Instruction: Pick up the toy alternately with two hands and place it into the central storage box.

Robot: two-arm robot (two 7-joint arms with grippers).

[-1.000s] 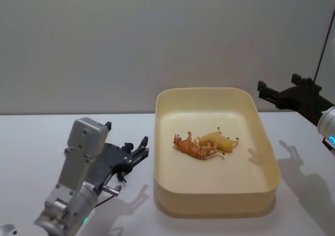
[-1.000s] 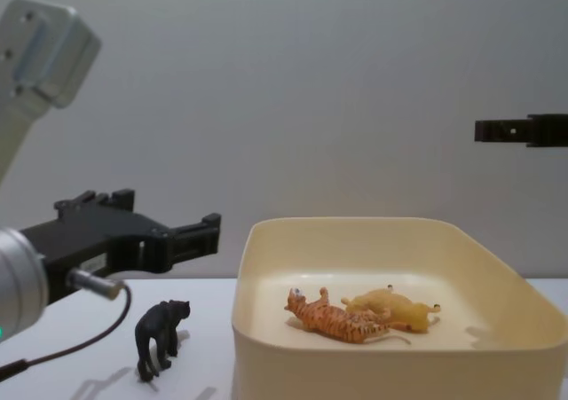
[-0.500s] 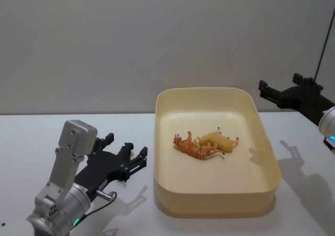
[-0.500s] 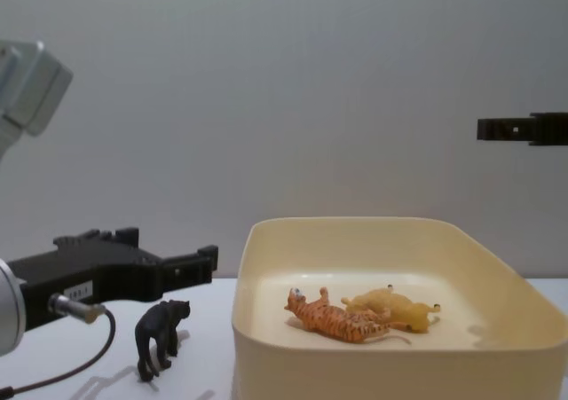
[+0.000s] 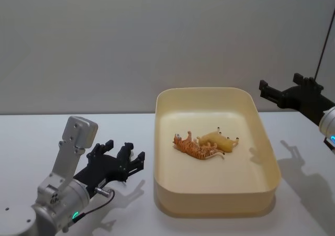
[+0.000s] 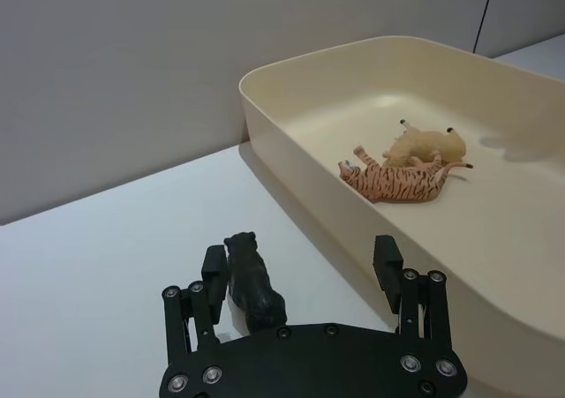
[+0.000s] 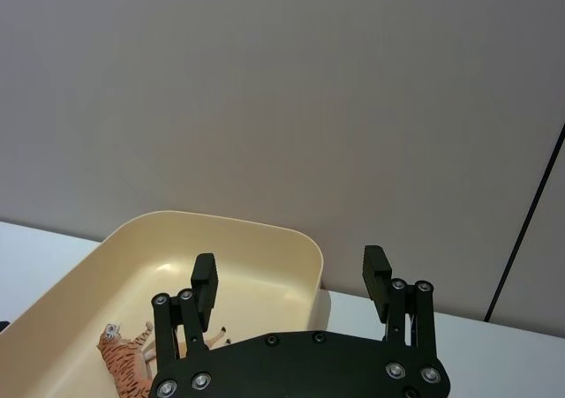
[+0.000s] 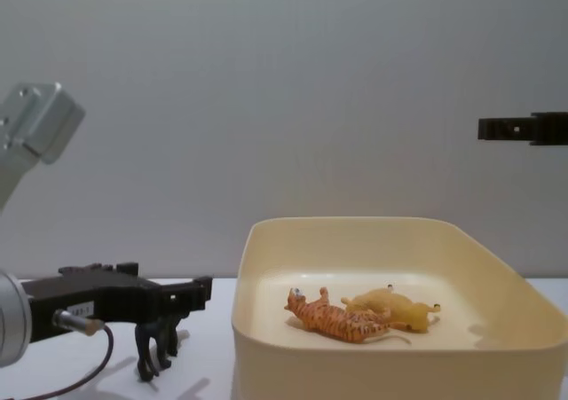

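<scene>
Toy at issue: a small black animal figure (image 6: pixel 252 283), standing upright on the white counter (image 5: pixel 31 142) just left of the central storage box (image 5: pixel 215 204). In the left wrist view the figure stands between the spread fingers of the left end effector (image 6: pixel 302 267), close against one finger (image 6: pixel 214 268) and well apart from the other; the jaws are wide open and grip nothing. In the chest view the figure's legs (image 8: pixel 155 354) show below the black body of the left end effector (image 8: pixel 193 294), which is held low and level just above the counter, pointing toward the box wall. The head view shows the same end effector (image 5: pixel 131 160) beside the box's near left corner, carried on a silver wrist with a green light.

Central storage box: a cream-yellow tub with rounded corners, resting on the counter. Inside it lie two figures on their sides, touching: an orange striped tiger (image 5: pixel 196 148) and, just behind it, a yellow animal (image 5: pixel 220 141).

Right end effector (image 5: pixel 282 88): raised well above the counter, beyond the far right corner of the box. In the right wrist view its fingers (image 7: pixel 377 277) stand wide apart and hold nothing, with the box (image 7: pixel 291 244) below them.
</scene>
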